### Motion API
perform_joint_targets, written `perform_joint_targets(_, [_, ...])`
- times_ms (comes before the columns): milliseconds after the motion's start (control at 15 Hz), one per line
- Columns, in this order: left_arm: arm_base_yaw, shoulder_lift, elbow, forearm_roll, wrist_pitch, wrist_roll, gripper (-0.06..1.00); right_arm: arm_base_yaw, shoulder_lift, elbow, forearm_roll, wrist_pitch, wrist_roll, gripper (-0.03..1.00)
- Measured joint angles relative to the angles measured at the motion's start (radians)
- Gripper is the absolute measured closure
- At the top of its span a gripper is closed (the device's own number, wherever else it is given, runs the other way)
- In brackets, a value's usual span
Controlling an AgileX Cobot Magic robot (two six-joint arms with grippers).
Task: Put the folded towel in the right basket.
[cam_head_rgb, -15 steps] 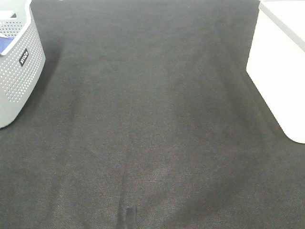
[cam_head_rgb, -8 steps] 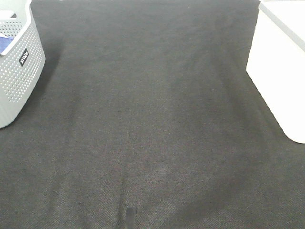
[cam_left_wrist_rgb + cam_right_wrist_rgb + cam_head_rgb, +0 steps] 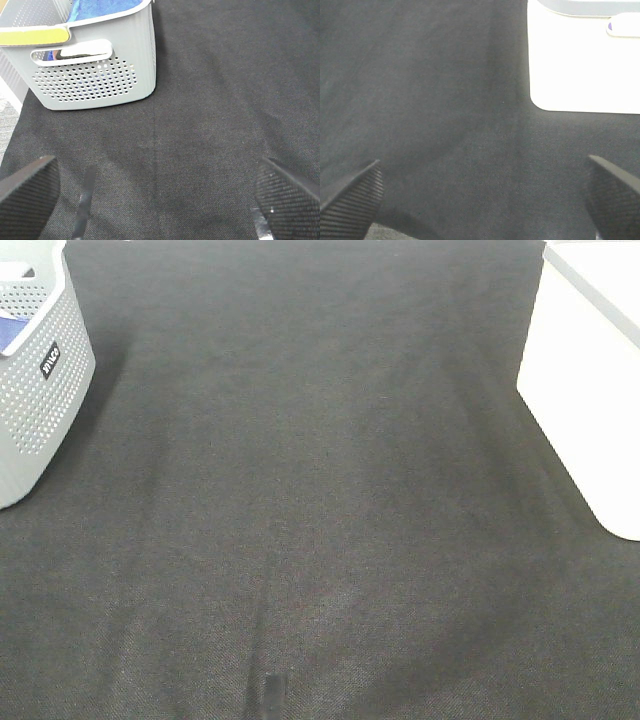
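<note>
The right basket [image 3: 590,380] is white and stands at the right edge of the black cloth; the right wrist view shows its wall [image 3: 580,60]. A blue towel [image 3: 105,6] lies inside the grey perforated left basket [image 3: 95,75], which stands at the far left in the high view [image 3: 40,390]. No towel lies on the cloth. My left gripper [image 3: 157,200] is open and empty above the cloth, short of the grey basket. My right gripper [image 3: 482,200] is open and empty, short of the white basket. Neither gripper shows in the high view.
A black cloth [image 3: 320,490] covers the table between the two baskets. A short dark strip [image 3: 272,695] lies on it near the front edge. A similar strip [image 3: 84,200] shows in the left wrist view. The table's edge is beside the grey basket.
</note>
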Motion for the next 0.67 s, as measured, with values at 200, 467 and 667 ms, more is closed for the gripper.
perform_joint_targets(200, [0.000,0.000,0.000,0.000,0.000,0.000,-0.05,0.000,0.000,0.006,-0.006,-0.013,0.003,-0.02])
perform_joint_targets(467, [0.000,0.000,0.000,0.000,0.000,0.000,-0.05,0.000,0.000,0.006,-0.011,-0.014,0.003,-0.02])
perform_joint_targets(667, [0.000,0.000,0.000,0.000,0.000,0.000,-0.05,0.016,0.000,0.006,-0.012,-0.014,0.002,-0.02])
